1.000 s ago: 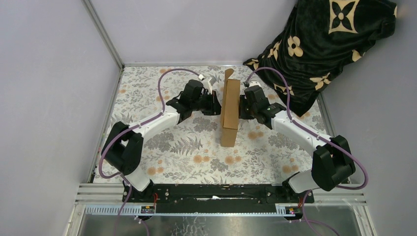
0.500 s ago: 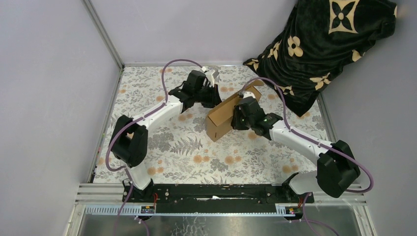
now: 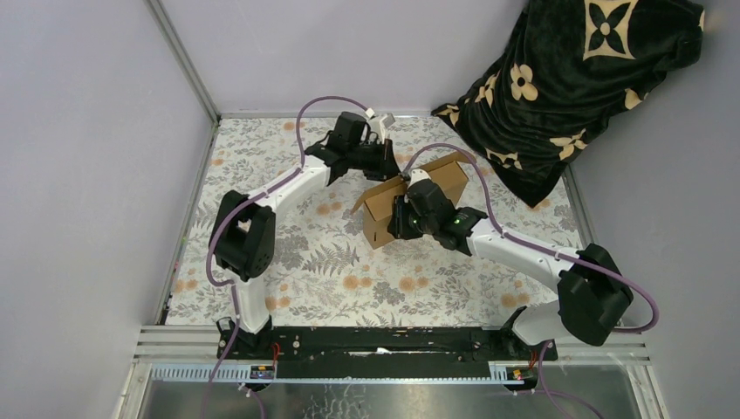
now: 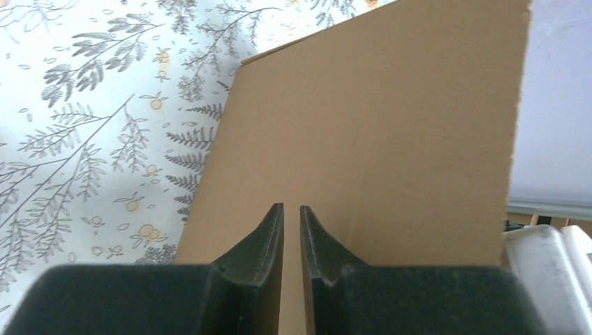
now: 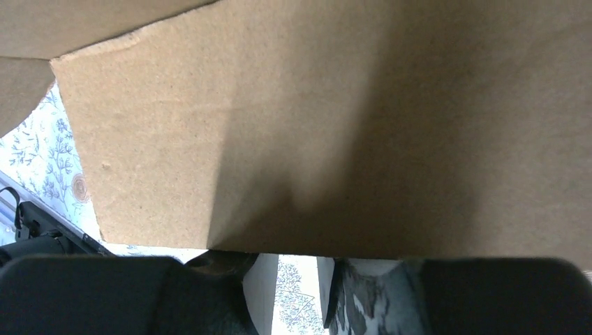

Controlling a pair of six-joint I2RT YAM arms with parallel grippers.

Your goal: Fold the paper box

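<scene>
The paper box [image 3: 441, 182] lies on the flowered worktop [image 3: 305, 262] a little beyond its middle. It is skewed, with one end toward the far right and the other toward me and to the left, where a flap [image 3: 366, 194] stands open. It sits between my two arms. My left claw [image 3: 387, 164] is at the box's far long side, just beside it. From above I cannot tell whether it touches the cardboard. Through my left wrist camera I see its fingers [image 4: 269, 241] drawn nearly together with only a thin slit between them and nothing in that slit. A broad brown panel of the box fills the view right behind them, with the leaf-patterned worktop off to the left. My right claw [image 3: 400, 220] is pushed in against the near long side of the box, toward its left end. In my right wrist camera the cardboard hangs across almost the whole view and covers the tips. Under its lower edge I see the roots of the fingers [image 5: 223, 269] standing somewhat apart, with a strip of worktop showing between them. I cannot tell whether this claw pinches the cardboard or only rests against it. A dark cloth with pale flowers [image 3: 576, 78] is heaped in the far right corner, close to the box.
</scene>
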